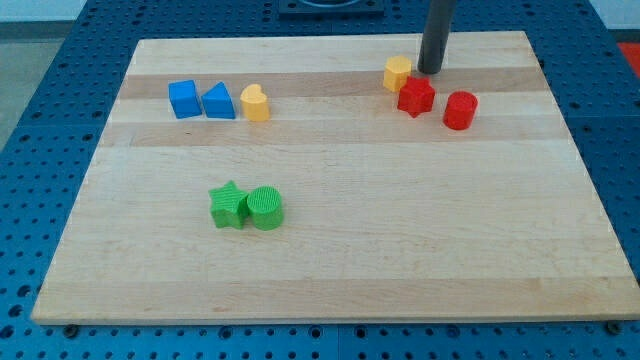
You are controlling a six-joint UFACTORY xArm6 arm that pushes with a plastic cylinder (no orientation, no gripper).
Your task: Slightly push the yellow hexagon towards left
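My tip (430, 71) sits just right of the yellow hexagon (397, 73), far on the board (330, 250), beside the red star (416, 96). The hexagon lies flat, with no clear long axis or heading. I have a bare rod, no jaws.

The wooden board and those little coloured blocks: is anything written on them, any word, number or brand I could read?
None: no text, number or sign shows on the wooden board, on any block, such as the yellow hexagon, on the dark rod ending in my tip, or on the blue pegboard table.
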